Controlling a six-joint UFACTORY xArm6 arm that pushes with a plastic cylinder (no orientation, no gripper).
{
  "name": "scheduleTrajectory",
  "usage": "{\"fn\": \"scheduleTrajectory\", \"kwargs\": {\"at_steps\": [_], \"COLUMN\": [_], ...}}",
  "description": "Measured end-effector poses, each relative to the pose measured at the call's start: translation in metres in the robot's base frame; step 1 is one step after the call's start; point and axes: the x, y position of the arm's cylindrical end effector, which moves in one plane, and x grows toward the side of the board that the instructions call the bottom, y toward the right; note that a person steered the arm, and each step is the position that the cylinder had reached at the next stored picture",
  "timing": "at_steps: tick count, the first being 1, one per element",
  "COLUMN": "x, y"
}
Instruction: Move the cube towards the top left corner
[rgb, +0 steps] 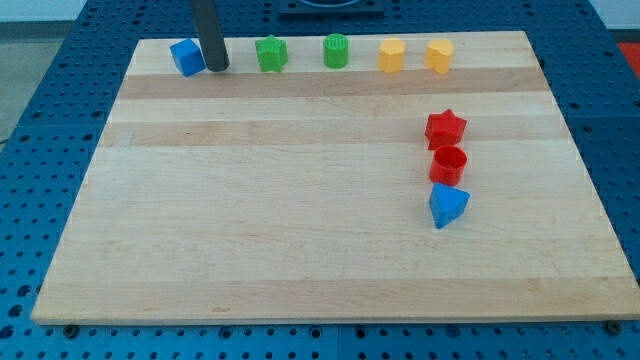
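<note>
A blue cube (186, 56) sits near the top left corner of the wooden board (300, 230). My tip (217, 68) is the lower end of a dark rod that comes down from the view's top. It stands just right of the cube, touching or almost touching its right side.
Along the top edge stand a green star (271, 53), a green cylinder (336, 51), a yellow hexagonal block (391, 56) and a yellow block (439, 56). At the right, a red star (445, 129), a red cylinder (448, 165) and a blue triangular block (448, 205) form a column.
</note>
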Motion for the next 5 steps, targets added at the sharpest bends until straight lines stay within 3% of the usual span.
{"fn": "scheduleTrajectory", "kwargs": {"at_steps": [3, 5], "x": [-0.003, -0.022], "y": [-0.016, 0.021]}}
